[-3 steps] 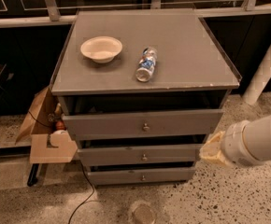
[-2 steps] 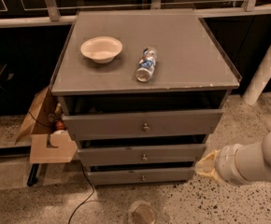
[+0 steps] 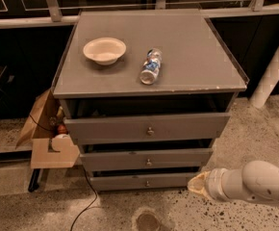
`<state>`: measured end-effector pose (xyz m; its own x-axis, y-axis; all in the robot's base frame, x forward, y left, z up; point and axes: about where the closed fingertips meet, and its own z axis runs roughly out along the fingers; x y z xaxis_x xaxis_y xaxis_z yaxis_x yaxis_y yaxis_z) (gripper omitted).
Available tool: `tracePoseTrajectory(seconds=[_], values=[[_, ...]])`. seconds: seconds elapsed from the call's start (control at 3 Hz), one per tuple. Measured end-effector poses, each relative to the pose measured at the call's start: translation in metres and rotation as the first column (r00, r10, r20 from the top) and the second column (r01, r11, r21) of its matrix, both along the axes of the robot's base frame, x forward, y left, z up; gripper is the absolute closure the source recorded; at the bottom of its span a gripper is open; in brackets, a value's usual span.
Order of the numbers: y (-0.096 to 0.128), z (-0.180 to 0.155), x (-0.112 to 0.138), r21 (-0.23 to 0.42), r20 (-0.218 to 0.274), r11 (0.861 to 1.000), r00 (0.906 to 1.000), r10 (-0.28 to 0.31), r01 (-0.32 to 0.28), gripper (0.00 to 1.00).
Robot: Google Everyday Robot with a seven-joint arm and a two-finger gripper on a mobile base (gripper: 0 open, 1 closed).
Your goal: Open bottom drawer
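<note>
Down by the floor, the gripper (image 3: 197, 184) hangs just beside the right end of the bottom drawer (image 3: 120, 182), below the tabletop's (image 3: 202, 57) front right corner. Spread or closed, I cannot tell. Up top, a bottle (image 3: 150, 66) lies mid-table and a bowl (image 3: 105, 49) sits nearer the left edge.

no legible text, bottle (image 3: 150, 66) label unreadable, tool (image 3: 197, 184) beside bottom drawer (image 3: 130, 182)

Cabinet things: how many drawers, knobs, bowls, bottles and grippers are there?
Drawers: 3 (top drawer, middle drawer, bottom drawer)
Knobs: 3
Bowl: 1
Bottle: 1
Gripper: 1, low, right of the bottom drawer
Total: 9
</note>
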<state>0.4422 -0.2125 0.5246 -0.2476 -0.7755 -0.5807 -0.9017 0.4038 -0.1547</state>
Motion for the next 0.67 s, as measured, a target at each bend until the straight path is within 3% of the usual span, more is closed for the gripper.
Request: tracePoseTrajectory(seconds=[0.33,0.67], values=[[0.0117,-0.0464,-0.0103,0.057,-0.063,0.998,0.9980,0.004,0.000,1.00],[0.0118,-0.0466,-0.0104,0.057,-0.064,0.998,0.9980,0.004,0.000,1.00]])
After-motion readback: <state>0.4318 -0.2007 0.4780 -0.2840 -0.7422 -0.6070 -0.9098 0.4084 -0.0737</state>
